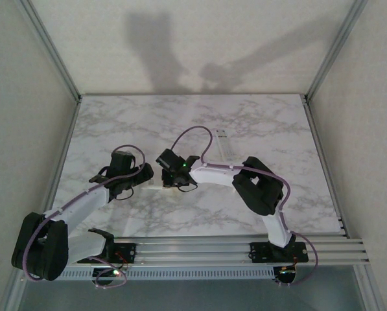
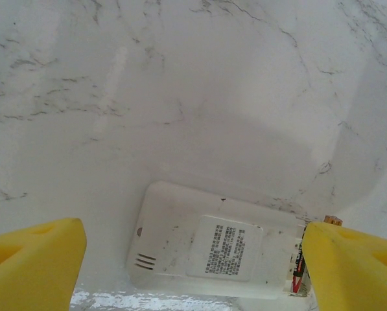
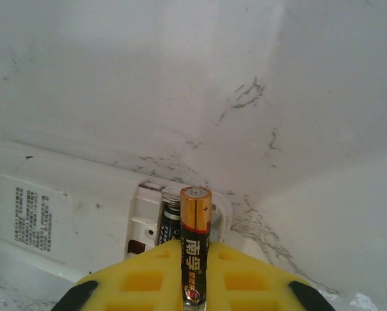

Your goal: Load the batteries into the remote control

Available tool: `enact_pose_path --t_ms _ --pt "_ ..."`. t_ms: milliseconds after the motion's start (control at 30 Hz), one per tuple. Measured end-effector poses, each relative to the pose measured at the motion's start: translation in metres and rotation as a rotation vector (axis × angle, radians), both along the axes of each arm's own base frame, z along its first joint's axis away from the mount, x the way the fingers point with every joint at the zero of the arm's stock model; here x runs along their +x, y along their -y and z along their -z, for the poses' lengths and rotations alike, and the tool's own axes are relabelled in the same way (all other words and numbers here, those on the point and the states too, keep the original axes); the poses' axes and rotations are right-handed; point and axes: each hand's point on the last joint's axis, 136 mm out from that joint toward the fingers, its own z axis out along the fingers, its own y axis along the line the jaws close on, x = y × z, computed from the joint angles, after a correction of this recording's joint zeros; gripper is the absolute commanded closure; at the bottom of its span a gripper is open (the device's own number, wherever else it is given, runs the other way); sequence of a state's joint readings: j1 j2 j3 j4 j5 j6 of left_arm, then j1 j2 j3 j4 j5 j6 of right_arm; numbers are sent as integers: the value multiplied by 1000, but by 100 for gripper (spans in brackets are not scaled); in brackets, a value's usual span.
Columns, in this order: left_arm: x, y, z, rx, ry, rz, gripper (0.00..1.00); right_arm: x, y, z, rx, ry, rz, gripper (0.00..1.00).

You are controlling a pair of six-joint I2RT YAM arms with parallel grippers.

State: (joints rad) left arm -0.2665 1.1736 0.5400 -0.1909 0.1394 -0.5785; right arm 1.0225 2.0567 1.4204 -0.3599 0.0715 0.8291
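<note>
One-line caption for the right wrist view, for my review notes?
Right gripper holds a battery pointing at the open compartment of the white remote, where a second cell lies.

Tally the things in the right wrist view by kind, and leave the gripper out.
Batteries: 2 (the second sits in the remote's bay)
Remote: 1
Total: 3

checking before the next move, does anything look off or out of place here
Nothing damaged or spilled. The remote lies back up with its bay uncovered, one battery inside; the second battery is gripped in the right jaws above it.
</note>
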Motion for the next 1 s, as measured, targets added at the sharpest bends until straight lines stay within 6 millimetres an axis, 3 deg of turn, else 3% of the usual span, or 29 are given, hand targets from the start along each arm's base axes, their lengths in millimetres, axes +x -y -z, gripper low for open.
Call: enact_pose_path --t_ms 433,633,800,1000 --pt "0 0 0 4 1 4 13 -5 -1 -3 -14 -14 -1 74" --pt "-1 -1 4 12 -13 2 13 -5 5 -24 -16 4 2 70" --pt "-2 -2 14 23 -46 -1 19 9 4 -37 9 23 16 71" --pt "-6 -3 31 37 -106 -2 23 35 7 -34 20 17 61 72"
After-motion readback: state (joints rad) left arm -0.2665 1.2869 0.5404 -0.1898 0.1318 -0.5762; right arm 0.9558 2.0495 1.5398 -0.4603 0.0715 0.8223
